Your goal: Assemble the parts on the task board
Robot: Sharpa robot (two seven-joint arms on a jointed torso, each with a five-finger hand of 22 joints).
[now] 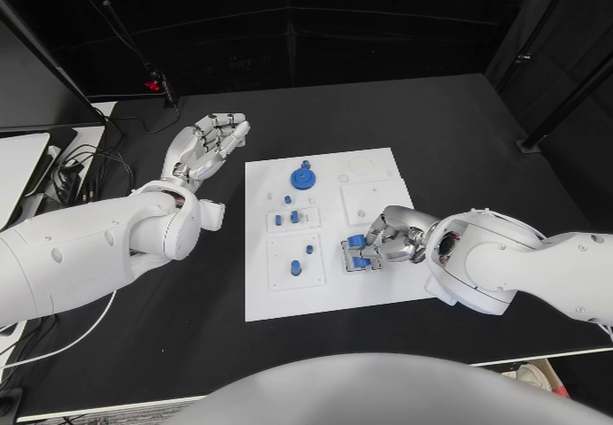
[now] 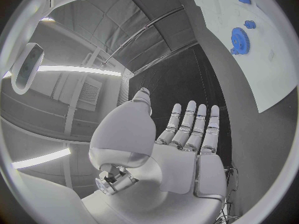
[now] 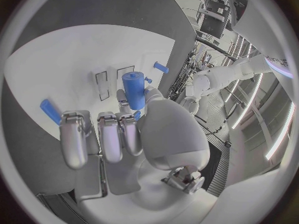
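- Head view: my right hand point(image 1: 387, 237) sits over the task board point(image 1: 384, 292) at about 4 o'clock from its middle, fingers curled in over a small square fixture point(image 1: 356, 254) with blue pieces in it. I judge I am working a part into that fixture, so the hand stays low and close.
- Head view: my left hand point(image 1: 208, 142) lies off the board at about 10 o'clock from its middle, fingers straight and apart, holding nothing. I judge it is parked there to keep out of the way.
- Head view: a blue gear point(image 1: 303, 177) stands near 12 o'clock on the board. 2 pegs point(image 1: 286, 217) sit in a panel left of the middle, and 2 more blue pieces point(image 1: 301, 264) in the panel at about 7 o'clock.
- Left wrist view: my left hand point(image 2: 181, 139) is flat and open with the palm bare. The board's edge point(image 2: 274, 74) and the blue gear point(image 2: 238, 37) are well apart from it.
- Right wrist view: my right hand point(image 3: 118, 134) pinches a blue cylinder point(image 3: 133, 90) upright between thumb and fingers, probably to bring it down straight. A blue peg point(image 3: 50, 111) lies on the board beside the fingertips point(image 3: 73, 144), and another peg point(image 3: 161, 66) lies farther off.
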